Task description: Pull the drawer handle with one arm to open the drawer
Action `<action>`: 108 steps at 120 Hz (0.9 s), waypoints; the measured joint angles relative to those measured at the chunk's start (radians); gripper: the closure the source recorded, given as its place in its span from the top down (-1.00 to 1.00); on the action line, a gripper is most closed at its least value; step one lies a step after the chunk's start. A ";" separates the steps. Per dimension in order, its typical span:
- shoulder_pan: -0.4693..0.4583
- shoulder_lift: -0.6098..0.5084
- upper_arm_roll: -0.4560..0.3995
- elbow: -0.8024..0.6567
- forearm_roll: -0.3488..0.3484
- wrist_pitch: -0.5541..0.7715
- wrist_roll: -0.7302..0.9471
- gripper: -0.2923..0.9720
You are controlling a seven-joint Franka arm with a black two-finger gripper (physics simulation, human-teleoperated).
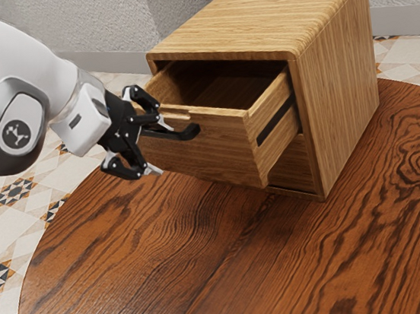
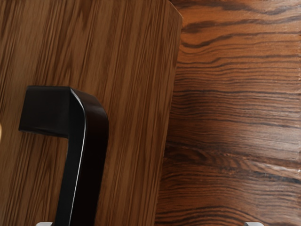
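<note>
Evidently the drawer (image 1: pixel 216 145) stands partly pulled out of the light wooden cabinet (image 1: pixel 338 72), which rests on the dark round tabletop (image 1: pixel 247 275). The drawer's black handle (image 1: pixel 180 132) faces the exterior view's left. The end effector (image 1: pixel 148 136) sits right at that handle with its fingers spread wide, one above the bar and one below, not clamped on it. From the wrist, the handle (image 2: pixel 80 155) lies across the drawer front (image 2: pixel 131 70), with the tabletop (image 2: pixel 235 117) beyond the front's edge.

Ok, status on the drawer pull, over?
Gripper open, astride the black handle. Drawer partway out of the cabinet. Nothing in the drawer's path.
</note>
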 joint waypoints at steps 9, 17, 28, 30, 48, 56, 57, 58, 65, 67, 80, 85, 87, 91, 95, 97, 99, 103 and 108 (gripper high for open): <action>0.000 -0.034 -0.001 -0.034 0.001 0.000 0.000 0.22; 0.000 -0.071 -0.001 -0.064 0.004 0.000 0.000 0.17; 0.001 -0.115 -0.002 -0.098 0.008 -0.002 0.000 0.16; 0.002 -0.123 -0.001 -0.105 0.009 -0.002 0.000 0.16; 0.006 -0.168 -0.001 -0.145 0.017 -0.005 0.000 0.16; 0.007 -0.175 -0.001 -0.154 0.019 -0.006 0.000 0.17; 0.007 -0.176 -0.001 -0.156 0.019 -0.006 0.000 0.17; 0.007 -0.177 -0.001 -0.157 0.019 -0.006 0.000 0.17; 0.007 -0.186 -0.001 -0.167 0.020 -0.007 0.000 0.18; 0.007 -0.189 -0.001 -0.170 0.020 -0.007 0.000 0.18; 0.009 -0.215 -0.001 -0.187 0.021 -0.009 -0.001 0.15; 0.010 -0.220 -0.001 -0.187 0.021 -0.009 -0.001 0.16; 0.011 -0.223 -0.002 -0.184 0.022 -0.010 -0.001 0.19; 0.012 -0.230 -0.006 -0.157 0.024 -0.010 -0.001 0.24; 0.031 -0.253 -0.052 -0.088 0.027 -0.017 -0.001 0.29; 0.045 -0.272 -0.085 -0.053 0.028 -0.023 -0.001 0.31; 0.056 -0.293 -0.117 -0.024 0.029 -0.031 -0.002 0.32; 0.064 -0.339 -0.178 0.013 0.034 -0.060 -0.011 0.36; 0.043 -0.392 -0.244 0.041 0.080 -0.149 -0.068 0.39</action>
